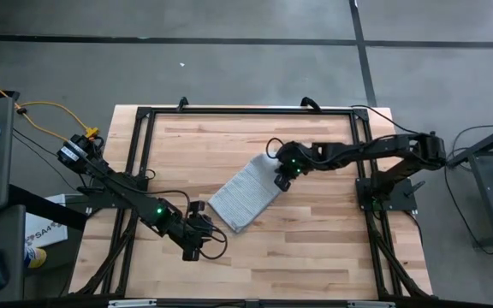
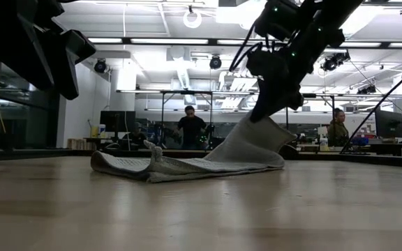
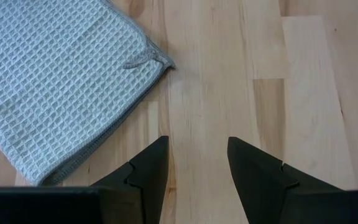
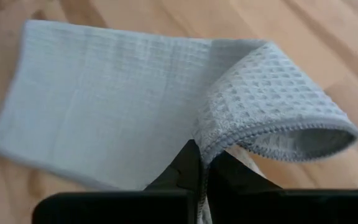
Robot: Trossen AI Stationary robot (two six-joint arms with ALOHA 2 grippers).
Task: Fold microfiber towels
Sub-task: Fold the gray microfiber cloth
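The right gripper [image 1: 282,181] is pinching the far corner of the folded microfiber towel [image 1: 245,196] in clenched jaws, lifting that edge while the rest is lying near the middle of the wooden surface [image 1: 315,239]. The left gripper [image 1: 197,233] is hovering just beside the towel, jaws released.

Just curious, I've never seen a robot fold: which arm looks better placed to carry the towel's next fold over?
Probably the right. Its gripper is shut on the towel, with one edge lifted off the table. The left gripper is open beside the towel's near corner, holding nothing.
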